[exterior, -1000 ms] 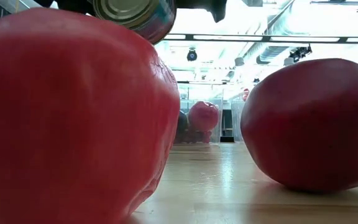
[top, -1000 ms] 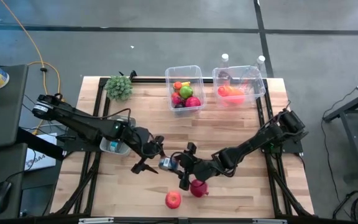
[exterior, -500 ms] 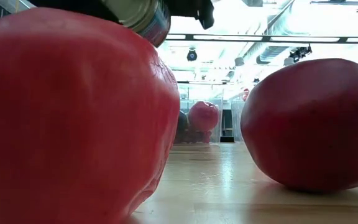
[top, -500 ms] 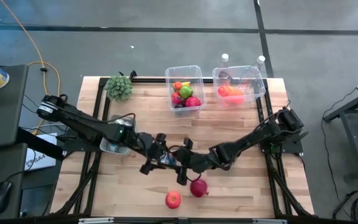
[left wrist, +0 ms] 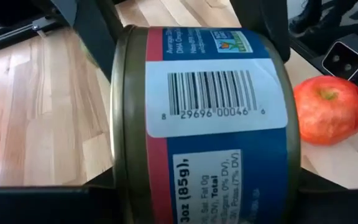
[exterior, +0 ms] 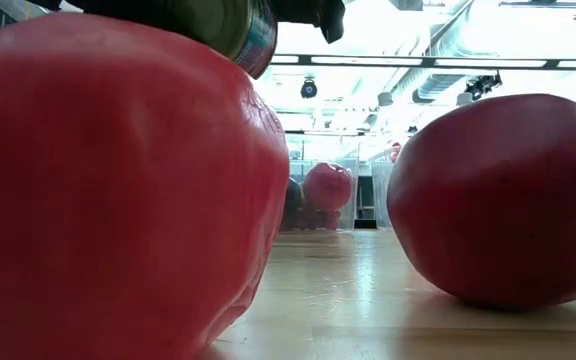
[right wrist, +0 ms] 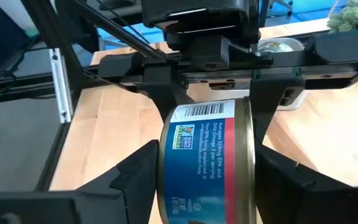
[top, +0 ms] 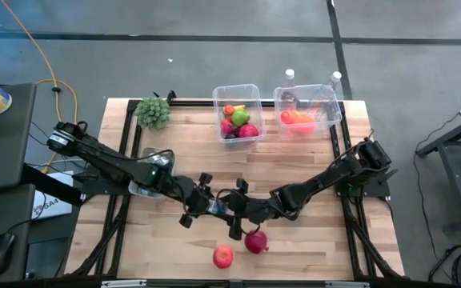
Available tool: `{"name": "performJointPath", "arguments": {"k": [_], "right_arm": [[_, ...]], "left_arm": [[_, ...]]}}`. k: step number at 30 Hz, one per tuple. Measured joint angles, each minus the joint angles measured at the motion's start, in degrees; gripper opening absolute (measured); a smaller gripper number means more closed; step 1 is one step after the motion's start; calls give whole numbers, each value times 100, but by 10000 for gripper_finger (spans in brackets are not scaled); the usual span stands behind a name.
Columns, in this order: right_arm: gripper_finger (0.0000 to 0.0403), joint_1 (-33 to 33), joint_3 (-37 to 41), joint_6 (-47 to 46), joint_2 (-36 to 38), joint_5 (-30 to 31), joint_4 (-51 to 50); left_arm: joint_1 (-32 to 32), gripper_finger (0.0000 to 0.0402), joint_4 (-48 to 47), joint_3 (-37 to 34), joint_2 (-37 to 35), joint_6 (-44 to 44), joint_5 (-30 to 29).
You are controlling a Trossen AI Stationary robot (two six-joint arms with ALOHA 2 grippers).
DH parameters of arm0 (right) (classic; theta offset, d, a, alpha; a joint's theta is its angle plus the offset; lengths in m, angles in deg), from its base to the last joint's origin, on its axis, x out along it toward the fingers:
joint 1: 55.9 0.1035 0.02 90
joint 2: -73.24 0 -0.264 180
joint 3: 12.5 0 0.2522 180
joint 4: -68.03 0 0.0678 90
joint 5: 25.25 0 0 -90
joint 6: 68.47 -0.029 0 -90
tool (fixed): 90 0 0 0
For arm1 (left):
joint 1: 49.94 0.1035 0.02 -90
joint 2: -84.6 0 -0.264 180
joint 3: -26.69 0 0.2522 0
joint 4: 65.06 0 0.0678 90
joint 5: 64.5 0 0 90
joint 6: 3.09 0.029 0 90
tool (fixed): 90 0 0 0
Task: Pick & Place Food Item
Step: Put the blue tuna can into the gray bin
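Observation:
A small can with a blue and red label (top: 217, 210) hangs over the middle of the table between my two grippers. It fills the left wrist view, the can (left wrist: 204, 118), and shows as the can (right wrist: 207, 155) in the right wrist view. My left gripper (top: 204, 203) comes at it from the table's left, my right gripper (top: 232, 211) from the right, both shut on it. A red apple (top: 223, 256) and a darker red fruit (top: 255, 241) lie on the wood near the front edge. My left gripper pinches the can between its two fingers, one on each flat end, by the gold rim (left wrist: 124, 130). The fingers come nearly level from the table's left, slanting slightly down. The can is on its side, clear of the table. My right gripper pinches the same can by its two flat ends, one finger (right wrist: 135, 177) on each, at the half toward the table's right. The fingers come nearly level from the right. The left gripper's fingers (right wrist: 166, 93) sit on the can's other half.
Two clear bins stand at the back: one (top: 250, 90) with mixed fruit, one (top: 334, 104) with orange food. A green leafy thing (top: 154, 112) lies at the back left, a pale container (top: 146, 190) under the left arm. Two red fruits (exterior: 118, 190) (exterior: 498, 200) fill the low view.
My left gripper has moved toward the table's right onto the can, rolled a little, and shut its fingers on the can's ends. My right gripper has kept its hold and has hardly moved. The can has stayed in the air.

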Motion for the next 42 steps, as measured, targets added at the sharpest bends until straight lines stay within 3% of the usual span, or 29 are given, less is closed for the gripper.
{"name": "performJointPath", "arguments": {"k": [10,13,16,22,27,30,34,37,42], "right_arm": [[187,-3,0,-70,0,-50,23],[210,29,0,-109,0,-169,55],[248,56,-1,-463,0,157,35],[316,221,-2,-103,0,217,7],[337,418,-2,148,0,176,15],[338,518,-2,324,2,193,36],[338,637,-2,244,2,138,19],[338,749,-2,-3,2,86,12],[339,826,-2,-300,2,-487,14]], "left_arm": [[-180,173,-31,0,0,-96,-480],[-248,173,-29,0,0,-159,-503],[-360,173,-23,0,0,-218,-550],[-634,173,-217,2,-66,-496,-683],[-925,173,-629,2,-388,-594,-1471],[-1116,173,-863,2,-669,-883,-1611],[-1307,173,-1232,13,-1062,-1629,-1615],[-1328,173,-1522,13,-1258,-1864,-1226],[-1499,173,-1704,13,-1489,-2284,-1040]]}}
